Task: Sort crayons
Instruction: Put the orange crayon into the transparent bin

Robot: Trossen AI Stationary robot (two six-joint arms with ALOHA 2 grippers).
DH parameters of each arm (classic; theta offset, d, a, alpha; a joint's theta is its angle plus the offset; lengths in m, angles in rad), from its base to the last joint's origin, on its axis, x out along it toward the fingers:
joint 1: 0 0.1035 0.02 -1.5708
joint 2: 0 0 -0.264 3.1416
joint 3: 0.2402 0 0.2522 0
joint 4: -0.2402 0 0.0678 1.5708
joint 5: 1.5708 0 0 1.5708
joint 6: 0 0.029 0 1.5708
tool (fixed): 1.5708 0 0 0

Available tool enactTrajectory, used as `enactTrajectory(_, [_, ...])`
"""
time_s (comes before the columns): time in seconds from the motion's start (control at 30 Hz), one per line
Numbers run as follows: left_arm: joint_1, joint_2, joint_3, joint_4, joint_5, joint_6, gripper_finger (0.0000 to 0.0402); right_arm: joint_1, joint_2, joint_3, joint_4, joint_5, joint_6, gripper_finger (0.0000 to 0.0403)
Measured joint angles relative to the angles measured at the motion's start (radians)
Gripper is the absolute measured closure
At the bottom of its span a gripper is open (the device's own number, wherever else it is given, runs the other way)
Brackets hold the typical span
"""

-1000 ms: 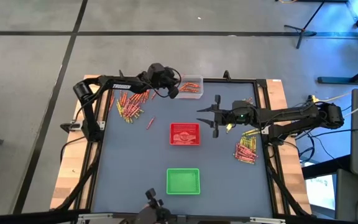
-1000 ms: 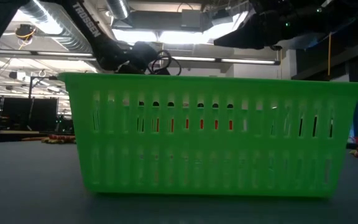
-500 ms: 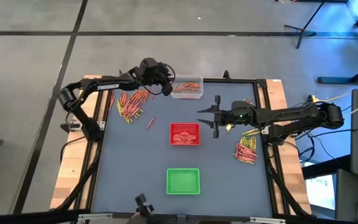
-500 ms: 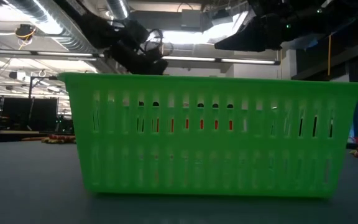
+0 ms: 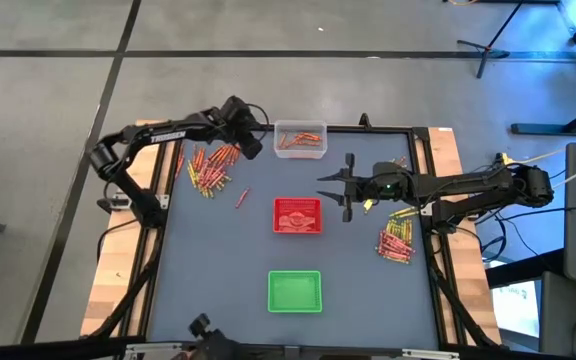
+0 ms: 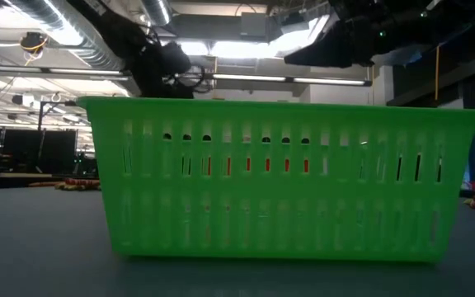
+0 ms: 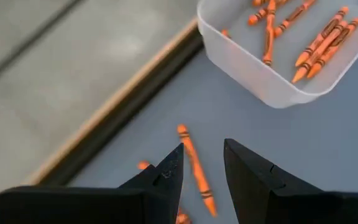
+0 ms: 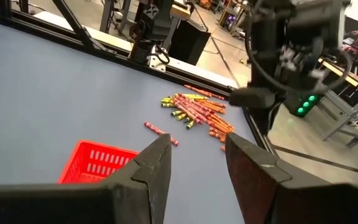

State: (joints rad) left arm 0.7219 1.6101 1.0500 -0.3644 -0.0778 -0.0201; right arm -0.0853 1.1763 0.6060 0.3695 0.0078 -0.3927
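Crayons lie in a pile (image 5: pixel 211 166) at the table's far left, also in the right wrist view (image 8: pixel 197 111), and in another pile (image 5: pixel 397 238) at the right. Several orange crayons lie in the clear tray (image 5: pixel 300 140), also in the left wrist view (image 7: pixel 272 59). My left gripper (image 5: pixel 249 142) is open and empty, between the left pile and the clear tray. In its wrist view (image 7: pixel 202 167) an orange crayon (image 7: pixel 193 167) lies on the table beyond the fingertips. My right gripper (image 5: pixel 333 186) is open and empty, right of the red tray (image 5: pixel 297 215).
The green tray (image 5: pixel 295 291) stands near the front edge and fills the low view (image 6: pixel 279 177). A lone red crayon (image 5: pixel 241 197) lies left of the red tray. A black frame rims the table (image 5: pixel 368 129). Bare grey table lies at the front left and front right.
My left gripper has gone from above the clear tray toward the table's left edge, and now hangs by the left crayon pile. The trays and crayon piles have stayed where they were.
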Motion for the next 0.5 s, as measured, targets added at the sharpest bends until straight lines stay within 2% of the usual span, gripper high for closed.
enactTrajectory(0.17, [0.048,0.111,0.055,-0.062,0.128,-0.04,0.0302,0.0,0.0,0.0,0.007,0.0,0.0,0.0252])
enactTrajectory(0.5, [0.086,0.288,0.29,-0.334,0.132,-0.057,0.0302,0.0,0.0,0.0,0.003,0.0,-0.002,0.0252])
